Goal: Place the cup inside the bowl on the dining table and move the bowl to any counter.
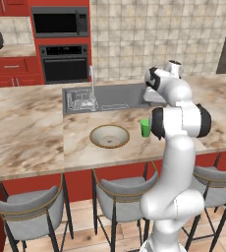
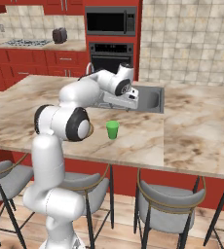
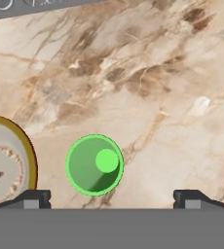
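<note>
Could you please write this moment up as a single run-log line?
phase: approach | gripper: open, above the cup, holding nothing | cup: upright on dining table, beside bowl, apart | bowl: empty

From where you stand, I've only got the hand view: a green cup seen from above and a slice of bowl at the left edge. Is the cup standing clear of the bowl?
Observer: Yes. In the left base view the cup stands upright on the dining table, beside the bowl, not touching it.
Operator: Is the bowl empty?
Observer: It looks so; its whole inside shows there, nothing in it.
Operator: What's beyond them?
Observer: The steel sink with its faucet, set into the same top.
Operator: And the gripper?
Observer: The gripper is open, holding nothing.
</note>
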Available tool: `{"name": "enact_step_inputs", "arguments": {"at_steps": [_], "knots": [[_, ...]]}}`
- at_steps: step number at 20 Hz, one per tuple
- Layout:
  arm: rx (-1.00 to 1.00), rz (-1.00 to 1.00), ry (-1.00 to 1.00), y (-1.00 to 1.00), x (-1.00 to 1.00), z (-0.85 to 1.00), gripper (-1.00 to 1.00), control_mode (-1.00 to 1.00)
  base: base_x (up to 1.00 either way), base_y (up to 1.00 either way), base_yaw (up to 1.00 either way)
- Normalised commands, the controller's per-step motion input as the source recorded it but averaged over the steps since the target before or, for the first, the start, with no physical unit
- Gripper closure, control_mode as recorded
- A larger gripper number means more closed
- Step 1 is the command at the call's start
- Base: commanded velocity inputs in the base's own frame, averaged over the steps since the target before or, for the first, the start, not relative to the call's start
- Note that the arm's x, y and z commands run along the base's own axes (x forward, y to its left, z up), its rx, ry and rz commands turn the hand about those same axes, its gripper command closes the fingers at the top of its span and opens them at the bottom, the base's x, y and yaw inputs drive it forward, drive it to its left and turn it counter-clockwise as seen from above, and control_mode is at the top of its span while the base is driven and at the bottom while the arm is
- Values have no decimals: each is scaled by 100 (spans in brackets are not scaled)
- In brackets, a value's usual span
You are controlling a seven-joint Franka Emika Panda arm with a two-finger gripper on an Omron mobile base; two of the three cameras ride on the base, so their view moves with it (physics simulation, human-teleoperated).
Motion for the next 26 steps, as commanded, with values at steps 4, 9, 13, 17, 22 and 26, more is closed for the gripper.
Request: {"name": "enact_step_inputs", "arguments": {"at_steps": [4, 9, 13, 17, 22, 26], "knots": [[0, 0, 0, 0, 11, -20, -100, -100, 0, 0, 0], [0, 0, 0, 0, 7, -27, -100, -100, 0, 0, 0], [0, 0, 0, 0, 0, -24, -100, -100, 0, 0, 0], [0, 0, 0, 0, 0, -22, -100, -100, 0, 0, 0], [0, 0, 0, 0, 0, -22, -100, -100, 0, 0, 0], [0, 0, 0, 0, 0, -24, -100, -100, 0, 0, 0]]}}
